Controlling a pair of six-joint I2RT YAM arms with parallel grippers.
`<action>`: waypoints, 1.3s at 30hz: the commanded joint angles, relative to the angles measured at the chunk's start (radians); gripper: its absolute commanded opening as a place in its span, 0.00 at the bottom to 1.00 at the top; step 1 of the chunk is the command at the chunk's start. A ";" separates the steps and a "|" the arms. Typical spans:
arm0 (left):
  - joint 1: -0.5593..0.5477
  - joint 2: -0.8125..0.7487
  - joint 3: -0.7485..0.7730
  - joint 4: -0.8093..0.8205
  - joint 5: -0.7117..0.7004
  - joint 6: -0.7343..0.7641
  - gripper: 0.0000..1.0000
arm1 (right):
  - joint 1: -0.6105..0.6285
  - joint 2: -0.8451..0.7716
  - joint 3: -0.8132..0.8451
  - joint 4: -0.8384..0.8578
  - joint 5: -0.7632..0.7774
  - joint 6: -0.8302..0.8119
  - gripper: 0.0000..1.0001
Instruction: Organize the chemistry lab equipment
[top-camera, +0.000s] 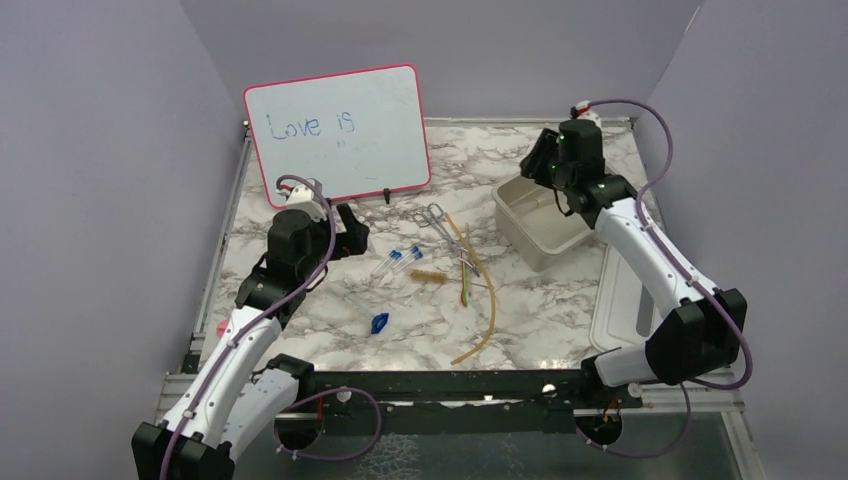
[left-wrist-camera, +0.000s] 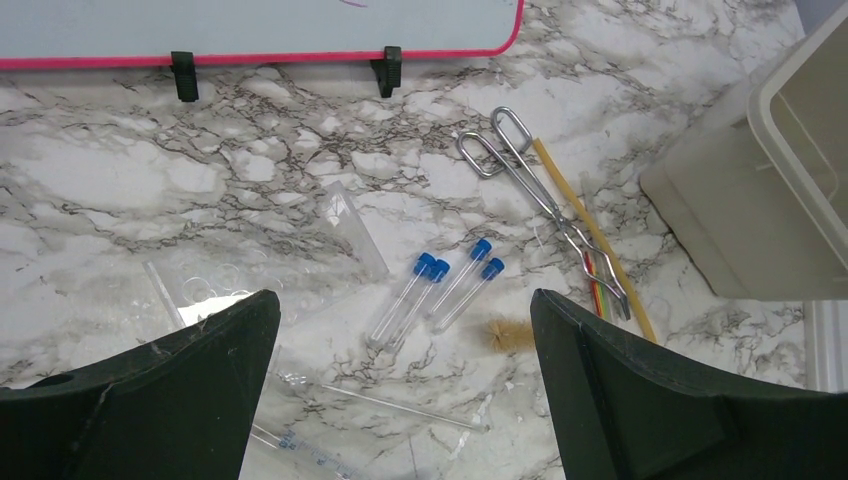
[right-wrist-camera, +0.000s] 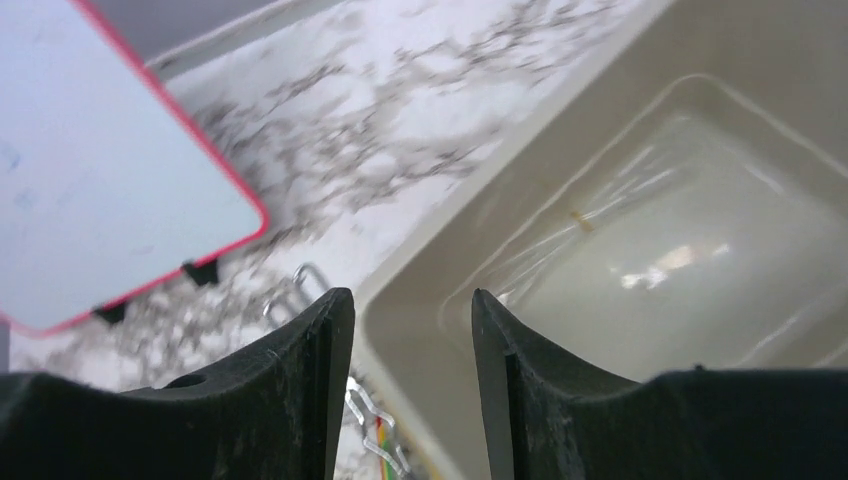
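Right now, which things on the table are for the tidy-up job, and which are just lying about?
For the job: blue-capped tubes, wire tongs, amber hose, green-tipped stick, small blue piece, beige tub.

Just lying about: pink-framed whiteboard, lid.

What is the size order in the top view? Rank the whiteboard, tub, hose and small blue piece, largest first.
1. Whiteboard
2. Tub
3. Hose: longer than the tub but far thinner, so this pair is arguable
4. Blue piece, clearly smallest
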 joint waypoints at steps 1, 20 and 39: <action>-0.004 -0.030 0.003 0.020 0.003 0.003 0.99 | 0.154 -0.021 0.010 0.000 -0.102 -0.146 0.51; -0.004 -0.097 -0.014 0.016 -0.081 -0.005 0.99 | 0.462 0.503 0.155 -0.071 0.024 -0.338 0.50; -0.004 -0.089 -0.015 0.016 -0.086 -0.004 0.99 | 0.419 0.687 0.219 -0.043 -0.092 -0.457 0.34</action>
